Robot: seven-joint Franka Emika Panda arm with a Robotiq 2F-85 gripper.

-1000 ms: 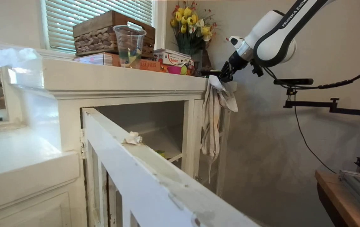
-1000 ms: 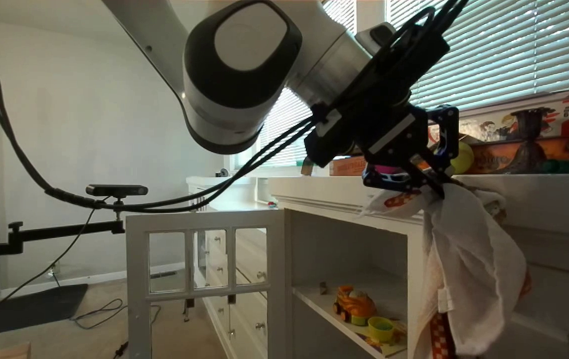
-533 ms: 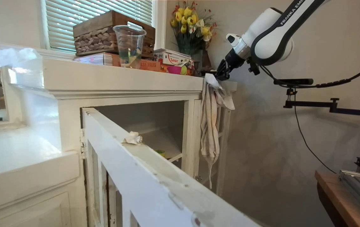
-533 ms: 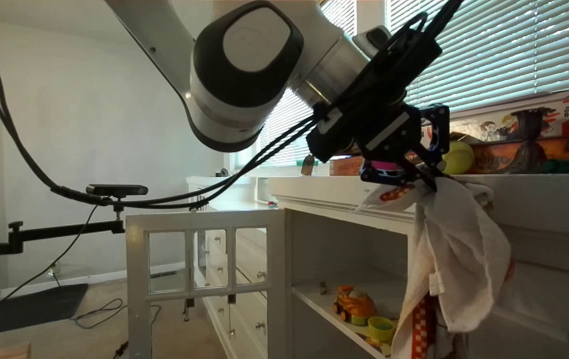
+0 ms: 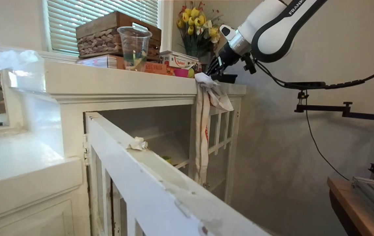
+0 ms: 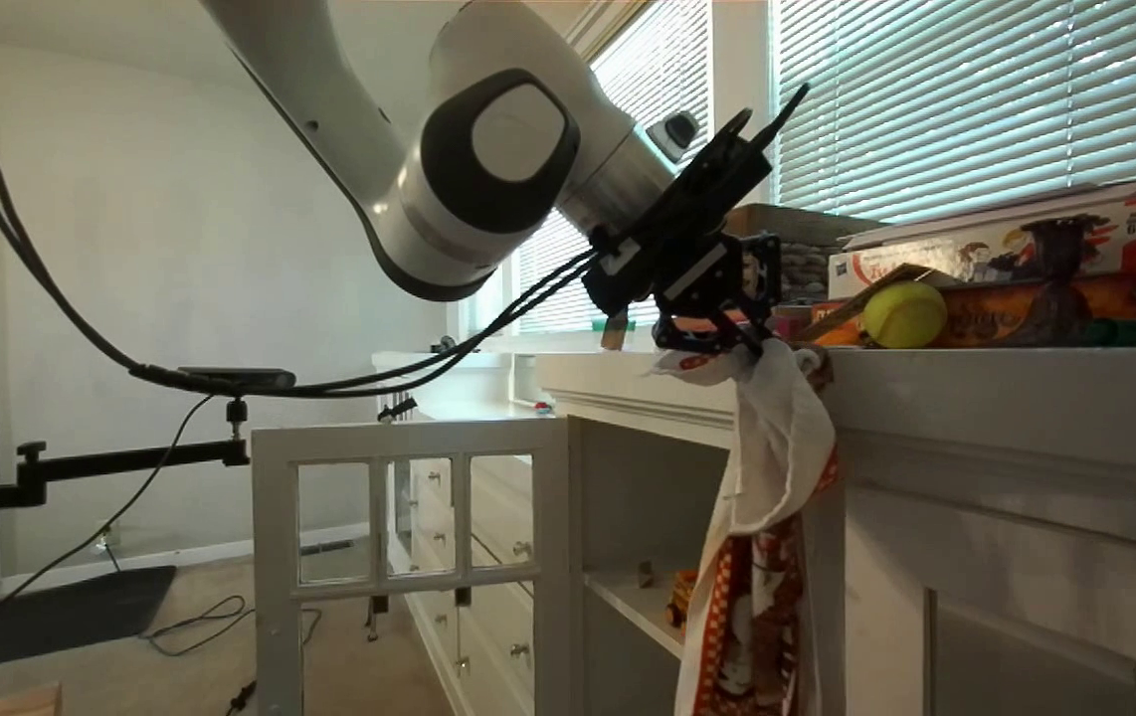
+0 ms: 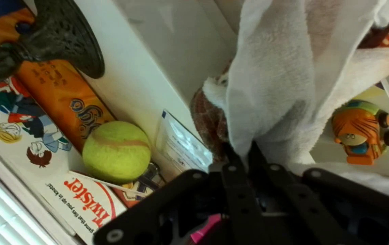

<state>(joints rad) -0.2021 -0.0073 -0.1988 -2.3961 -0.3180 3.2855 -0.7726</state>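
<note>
My gripper (image 7: 240, 143) is shut on a white towel (image 7: 273, 78) with red-and-white checked, printed parts. The fingertips pinch a fold near the towel's top, with a little gap of cloth between them. In both exterior views the gripper (image 5: 208, 74) (image 6: 757, 348) is at the front edge of the white cabinet top (image 6: 976, 388). The towel (image 5: 202, 131) (image 6: 762, 477) hangs down the cabinet front, beside and partly over the open compartment. An orange toy vehicle (image 7: 358, 132) sits on the shelf inside; the towel partly hides it in an exterior view (image 6: 679, 597).
A tennis ball (image 7: 116, 151), a Twister box (image 7: 78, 200), a dark candlestick (image 7: 65, 37) and a flat packet (image 7: 182, 144) lie on the cabinet top. A clear cup (image 5: 136, 49), a basket (image 5: 98, 41) and flowers (image 5: 196, 23) stand there too. A cabinet door (image 6: 409, 587) stands open.
The gripper has moved along the cabinet's front edge, leftward in both exterior views, carrying the towel. The towel now hangs nearer the open compartment and covers part of its opening. The gripper stays shut.
</note>
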